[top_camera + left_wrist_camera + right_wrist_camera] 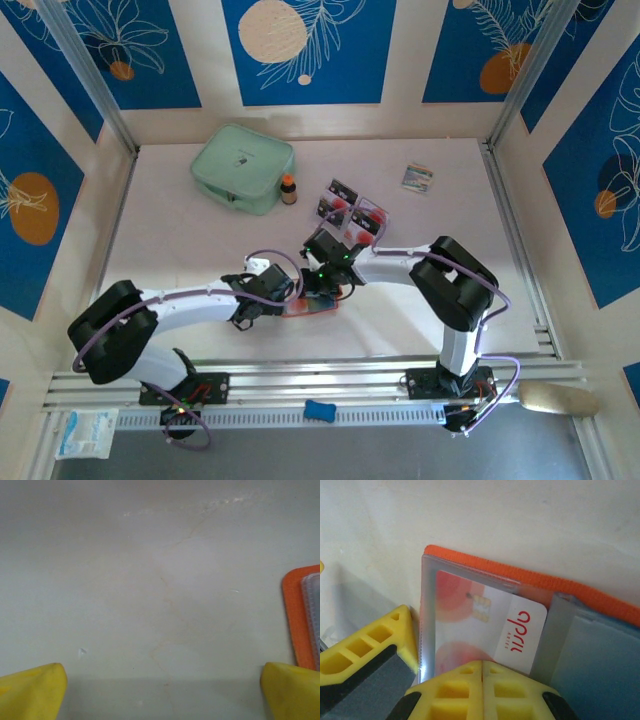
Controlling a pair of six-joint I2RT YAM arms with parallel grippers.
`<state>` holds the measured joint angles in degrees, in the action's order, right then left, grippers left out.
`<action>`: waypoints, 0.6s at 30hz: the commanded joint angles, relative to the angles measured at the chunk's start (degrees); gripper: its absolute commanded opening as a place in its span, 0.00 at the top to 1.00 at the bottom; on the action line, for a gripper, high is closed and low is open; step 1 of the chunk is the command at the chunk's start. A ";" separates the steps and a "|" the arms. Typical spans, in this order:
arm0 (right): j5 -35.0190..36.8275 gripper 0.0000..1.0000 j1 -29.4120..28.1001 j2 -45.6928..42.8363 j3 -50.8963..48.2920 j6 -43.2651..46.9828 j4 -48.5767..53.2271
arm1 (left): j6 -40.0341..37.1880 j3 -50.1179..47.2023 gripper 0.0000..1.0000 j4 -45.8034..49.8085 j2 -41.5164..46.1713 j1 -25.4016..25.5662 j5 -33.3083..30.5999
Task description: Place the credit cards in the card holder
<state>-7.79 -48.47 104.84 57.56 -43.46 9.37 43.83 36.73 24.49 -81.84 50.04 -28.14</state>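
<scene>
Both my right fingers (pixel 482 666) are pressed together, tips on a pale glossy credit card (pixel 517 625) half inside the clear plastic sleeve (pixel 450 605) of the orange card holder (pixel 535 582). My left fingers (pixel 162 669) stand wide over smooth bare desk (pixel 150 580), the holder's rounded corner just beside one.

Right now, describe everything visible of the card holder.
The card holder lies open and flat on the pale table. Its outer looks like orange-red fabric with a rounded corner; inside are clear plastic sleeves. A pale card with red marks sits partly in one sleeve, its near edge in the shut right pincer. A finger of the open left pincer stands beside its rim.
</scene>
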 commanded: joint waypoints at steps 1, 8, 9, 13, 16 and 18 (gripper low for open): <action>-1.98 0.94 -0.84 0.61 1.91 0.29 1.84 | -0.24 -0.34 0.00 -0.46 -0.26 -0.54 0.20; -0.46 0.93 -0.13 -5.32 1.12 0.66 3.74 | 0.20 -0.25 0.00 1.51 2.65 -0.48 -0.46; 0.43 0.94 0.00 -6.12 0.77 0.75 4.26 | 0.24 -0.34 0.00 1.55 3.18 -0.47 -0.53; 3.31 0.94 0.30 -7.31 -0.03 1.00 6.52 | 0.29 -0.61 0.00 1.62 3.94 -0.47 -0.49; 5.46 0.96 0.41 -6.78 -0.13 1.19 8.14 | 0.20 -0.34 0.00 1.60 3.30 -0.52 -0.26; 6.25 0.98 0.41 -6.16 0.01 1.19 8.78 | -0.02 -0.19 0.00 1.34 2.53 -0.51 -0.25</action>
<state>-3.88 -48.31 98.37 58.13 -43.38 14.57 43.86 36.73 24.88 -78.70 50.00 -28.16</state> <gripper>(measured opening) 0.060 0.998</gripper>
